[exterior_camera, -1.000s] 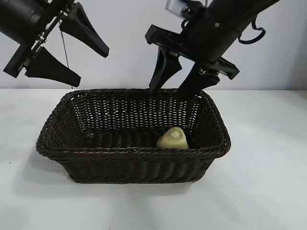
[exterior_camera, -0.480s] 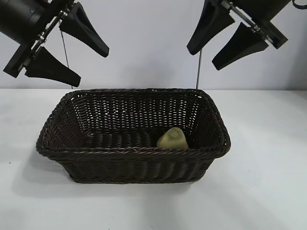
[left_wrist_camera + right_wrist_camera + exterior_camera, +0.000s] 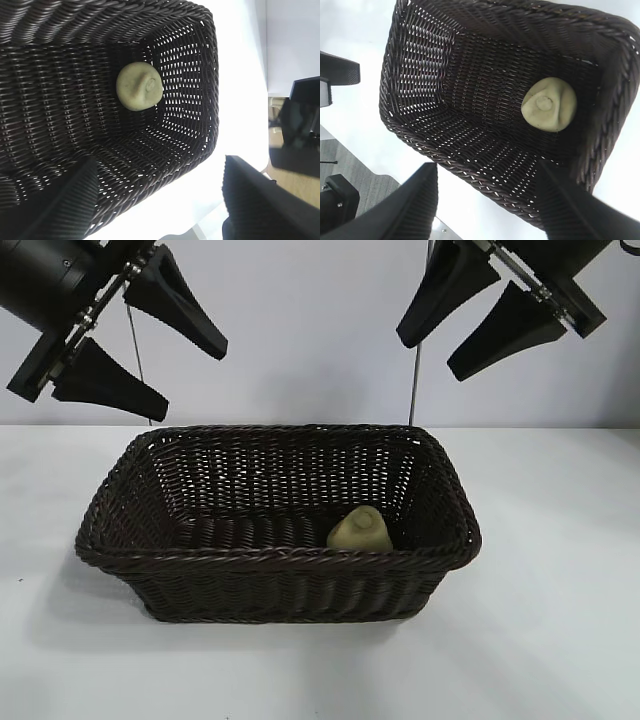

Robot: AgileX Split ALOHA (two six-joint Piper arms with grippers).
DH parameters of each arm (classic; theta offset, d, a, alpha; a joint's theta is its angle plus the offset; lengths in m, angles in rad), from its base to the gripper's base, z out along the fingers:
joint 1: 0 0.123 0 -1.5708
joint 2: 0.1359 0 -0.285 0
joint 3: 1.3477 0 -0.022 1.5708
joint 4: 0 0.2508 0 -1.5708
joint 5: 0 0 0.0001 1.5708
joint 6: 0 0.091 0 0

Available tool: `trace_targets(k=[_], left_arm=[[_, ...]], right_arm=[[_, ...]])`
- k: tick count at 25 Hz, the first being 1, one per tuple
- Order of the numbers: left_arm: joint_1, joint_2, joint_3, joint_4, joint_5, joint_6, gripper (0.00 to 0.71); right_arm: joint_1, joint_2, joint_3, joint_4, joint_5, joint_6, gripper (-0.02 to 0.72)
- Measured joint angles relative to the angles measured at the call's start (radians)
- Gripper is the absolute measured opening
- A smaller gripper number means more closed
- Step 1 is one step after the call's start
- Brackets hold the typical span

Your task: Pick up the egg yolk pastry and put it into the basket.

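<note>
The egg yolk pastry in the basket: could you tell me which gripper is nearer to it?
Right. The right gripper hangs open above the basket's right end, where the egg yolk pastry lies. The left gripper hangs open above the far left end.

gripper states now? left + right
Left gripper: open, empty, raised above the basket's left end.
Right gripper: open, empty, raised above its right end.

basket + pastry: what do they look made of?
Basket: dark brown woven wicker, natural or synthetic not clear; braided rim, open-weave walls that let light through, slight sheen.
Egg yolk pastry: pale yellow, smooth matte dome with a dimple; looks like baked dough, though a replica can't be excluded.
</note>
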Motion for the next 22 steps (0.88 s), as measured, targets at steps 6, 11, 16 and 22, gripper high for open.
trace_targets(k=[6, 11, 16, 22], left_arm=[[0.0, 0.0, 0.0, 0.0, 0.0, 0.0, 0.511], [0.0, 0.0, 0.0, 0.0, 0.0, 0.0, 0.511], [0.0, 0.0, 0.0, 0.0, 0.0, 0.0, 0.511], [0.0, 0.0, 0.0, 0.0, 0.0, 0.0, 0.511]], right_arm=[[0.0, 0.0, 0.0, -0.001, 0.001, 0.0, 0.423], [0.0, 0.0, 0.0, -0.001, 0.001, 0.0, 0.423], [0.0, 0.0, 0.0, -0.005, 0.0, 0.0, 0.423], [0.0, 0.0, 0.0, -0.005, -0.025, 0.0, 0.423]])
